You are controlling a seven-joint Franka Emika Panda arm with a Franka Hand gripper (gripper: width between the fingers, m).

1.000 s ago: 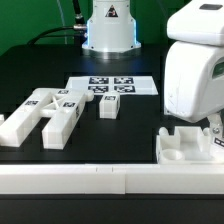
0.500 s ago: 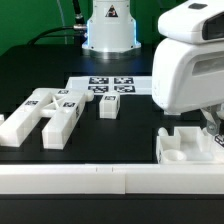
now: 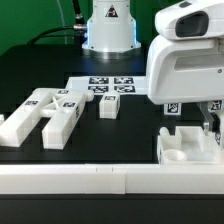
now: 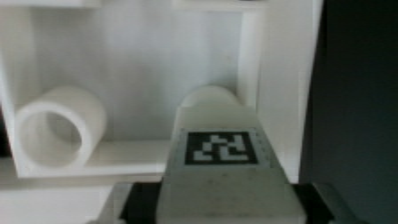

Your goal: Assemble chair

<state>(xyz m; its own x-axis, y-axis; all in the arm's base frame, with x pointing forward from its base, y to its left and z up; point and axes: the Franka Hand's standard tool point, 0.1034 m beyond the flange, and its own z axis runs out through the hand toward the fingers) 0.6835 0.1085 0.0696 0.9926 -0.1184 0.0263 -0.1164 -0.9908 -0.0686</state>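
Observation:
My gripper (image 3: 190, 106) hangs large and white at the exterior view's right, just above the slotted seat block (image 3: 186, 147) near the table's front edge. It is shut on a white chair piece with a square tag (image 3: 172, 108). In the wrist view that tagged piece (image 4: 221, 140) runs out from between the dark fingers (image 4: 148, 204) over the seat block's recess, beside a round socket (image 4: 61, 126). A chair frame of two long bars joined by a crossbar and a small cube (image 3: 110, 106) lie loose at the exterior view's left.
The marker board (image 3: 112, 86) lies flat behind the loose parts, in front of the robot's base (image 3: 108, 35). A long white rail (image 3: 80, 180) runs along the table's front edge.
The gripper has turned in place with the piece in it. The piece's tag now shows under the gripper body. The loose parts have not moved.

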